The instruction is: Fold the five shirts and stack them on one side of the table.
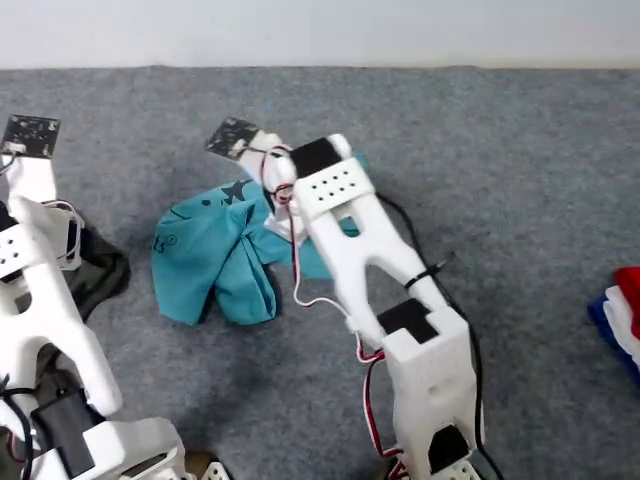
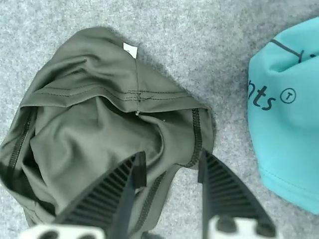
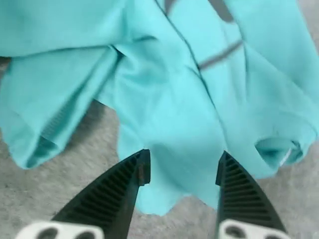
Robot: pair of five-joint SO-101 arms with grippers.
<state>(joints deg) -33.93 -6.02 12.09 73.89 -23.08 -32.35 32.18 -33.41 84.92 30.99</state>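
Note:
A crumpled teal shirt (image 1: 222, 255) lies on the grey carpeted table left of centre. My right gripper (image 3: 182, 167) hangs open just above one edge of the teal shirt (image 3: 174, 99), its fingers (image 3: 130, 177) on either side of a fold. A bunched dark olive shirt (image 2: 104, 124) lies at the left edge, and my left gripper (image 2: 169, 169) stands open over it; the olive shirt (image 1: 100, 270) sits beside the left arm (image 1: 40, 300). Folded red, white and blue shirts (image 1: 625, 315) are stacked at the right edge.
The right arm (image 1: 370, 260) with its cables stretches from the front centre toward the teal shirt. A corner of the teal shirt (image 2: 286, 104) lies close to the olive one. Bare grey carpet (image 1: 520, 180) spreads across the back and right.

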